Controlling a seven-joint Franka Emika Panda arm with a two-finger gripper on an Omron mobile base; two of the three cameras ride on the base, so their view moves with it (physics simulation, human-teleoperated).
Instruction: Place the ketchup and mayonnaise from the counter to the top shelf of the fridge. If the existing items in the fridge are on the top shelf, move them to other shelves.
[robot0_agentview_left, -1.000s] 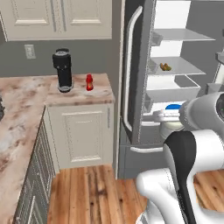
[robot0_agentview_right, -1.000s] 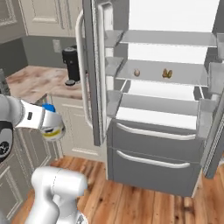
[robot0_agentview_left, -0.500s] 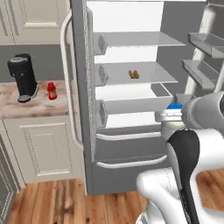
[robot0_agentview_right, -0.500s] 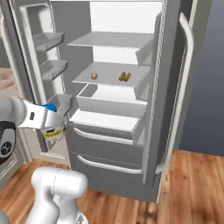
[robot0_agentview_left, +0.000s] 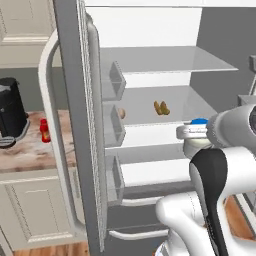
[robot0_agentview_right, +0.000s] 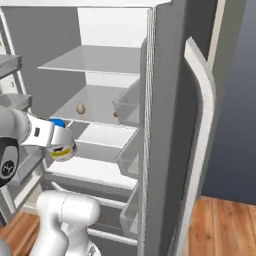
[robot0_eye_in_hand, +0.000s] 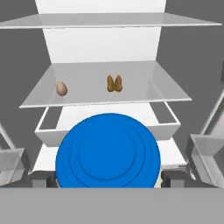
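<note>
My gripper (robot0_eye_in_hand: 107, 180) is shut on the mayonnaise (robot0_eye_in_hand: 107, 151), whose blue lid hides most of the jar between the fingertips (robot0_eye_in_hand: 40, 179). From the base the mayonnaise (robot0_agentview_left: 193, 146) (robot0_agentview_right: 62, 146) hangs upright in front of the open fridge (robot0_agentview_left: 75, 125), level with its lower shelves. The highest shelf in view, the top shelf (robot0_eye_in_hand: 109, 19) (robot0_agentview_left: 170, 62), is bare. On the shelf below it lie the existing items: a tan egg-shaped ball (robot0_eye_in_hand: 61, 89) (robot0_agentview_right: 80, 108) and two orange-brown lumps (robot0_eye_in_hand: 114, 83) (robot0_agentview_left: 161, 107). The ketchup (robot0_agentview_left: 45, 131) stands on the counter (robot0_agentview_left: 30, 155) to the left.
A black coffee machine (robot0_agentview_left: 11, 112) stands on the counter beside the ketchup. The open fridge door (robot0_agentview_left: 75, 150) with grey bins (robot0_agentview_left: 116, 80) stands between counter and interior. The other door (robot0_agentview_right: 175, 130) rises at the right. A white drawer (robot0_eye_in_hand: 109, 116) sits under the lower shelf.
The whole picture has shifted: the base has moved round in front of the fridge, whose interior now looms closer. The mayonnaise has stayed in my gripper throughout.
</note>
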